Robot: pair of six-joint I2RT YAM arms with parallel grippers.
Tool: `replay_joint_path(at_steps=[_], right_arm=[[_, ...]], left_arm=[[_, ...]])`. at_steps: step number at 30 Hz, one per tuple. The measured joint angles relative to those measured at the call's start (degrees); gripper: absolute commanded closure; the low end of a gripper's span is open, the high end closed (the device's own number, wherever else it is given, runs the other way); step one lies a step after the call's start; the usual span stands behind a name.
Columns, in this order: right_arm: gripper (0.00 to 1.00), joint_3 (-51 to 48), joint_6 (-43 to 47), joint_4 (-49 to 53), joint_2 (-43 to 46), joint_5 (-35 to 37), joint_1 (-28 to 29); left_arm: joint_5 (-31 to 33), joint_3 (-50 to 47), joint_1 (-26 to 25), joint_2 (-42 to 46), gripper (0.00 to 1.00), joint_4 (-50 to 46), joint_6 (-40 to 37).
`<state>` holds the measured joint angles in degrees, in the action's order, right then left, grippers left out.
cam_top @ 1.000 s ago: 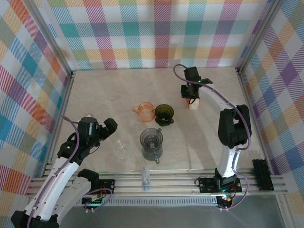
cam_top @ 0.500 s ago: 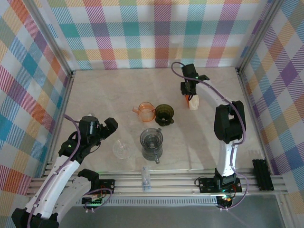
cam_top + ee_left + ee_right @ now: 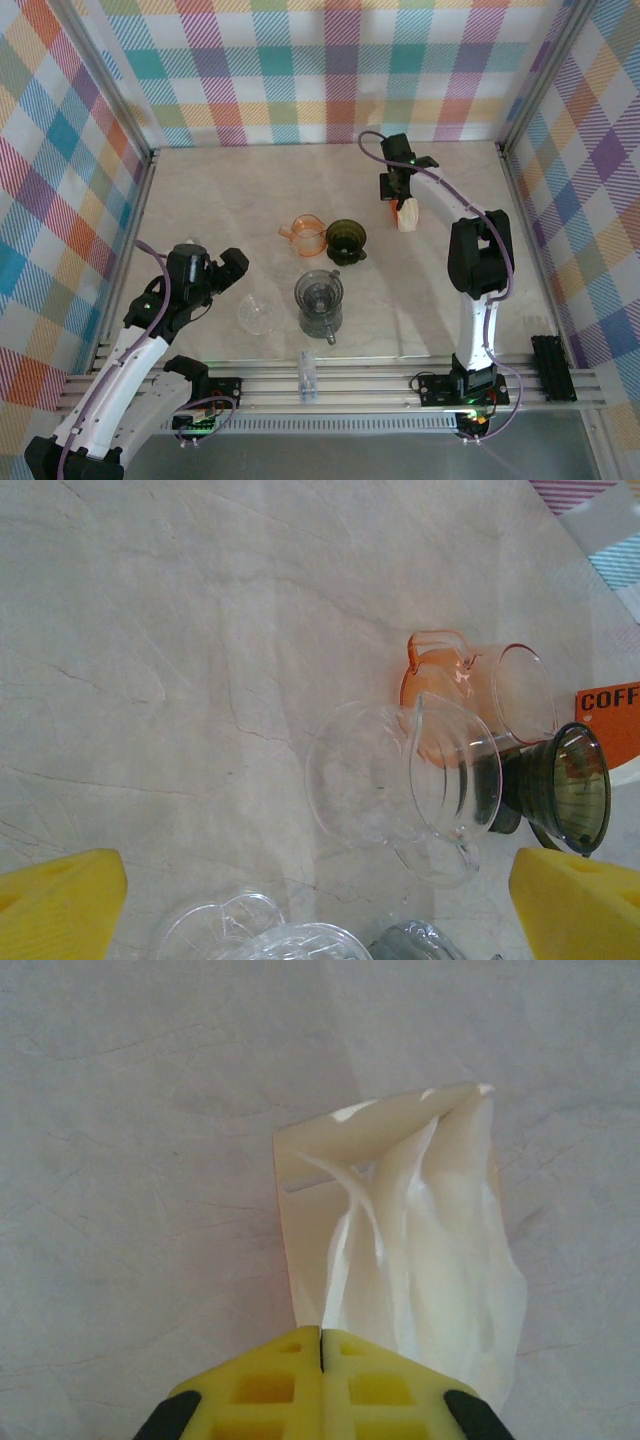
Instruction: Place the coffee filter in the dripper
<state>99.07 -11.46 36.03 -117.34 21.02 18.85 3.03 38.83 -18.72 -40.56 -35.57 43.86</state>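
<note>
Coffee filter (image 3: 420, 1240), white and crumpled, is pinched at its near edge by the right gripper (image 3: 320, 1345), whose fingers are pressed together on it. It is at the far right part of the table (image 3: 220, 190), well apart from the dark dripper (image 3: 346, 240). The left gripper (image 3: 320, 900) is spread wide and holds nothing.

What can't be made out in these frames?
Right wrist: how much coffee filter the right gripper pinches; its fingers cover the pinch.
Left wrist: orange label reads "COFF", rest cut by right edge.
Left wrist: clear glass piece cut by bottom edge.
Top view: whether the coffee filter is off the table; too small.
</note>
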Motion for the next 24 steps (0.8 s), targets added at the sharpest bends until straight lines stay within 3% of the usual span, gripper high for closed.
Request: replay_joint_path(at_steps=[11,24], right_arm=[[1.00,-2.29,0.15,-1.36,1.51,0.00,0.00],[1.00,-15.87,-2.38,-3.21,18.78,-2.84,0.70]], left_arm=[[-0.63,0.00,0.00,-0.37,0.02,1.27,-0.20],[-3.13,0.57,0.00,-0.55,0.02,1.27,-1.68]])
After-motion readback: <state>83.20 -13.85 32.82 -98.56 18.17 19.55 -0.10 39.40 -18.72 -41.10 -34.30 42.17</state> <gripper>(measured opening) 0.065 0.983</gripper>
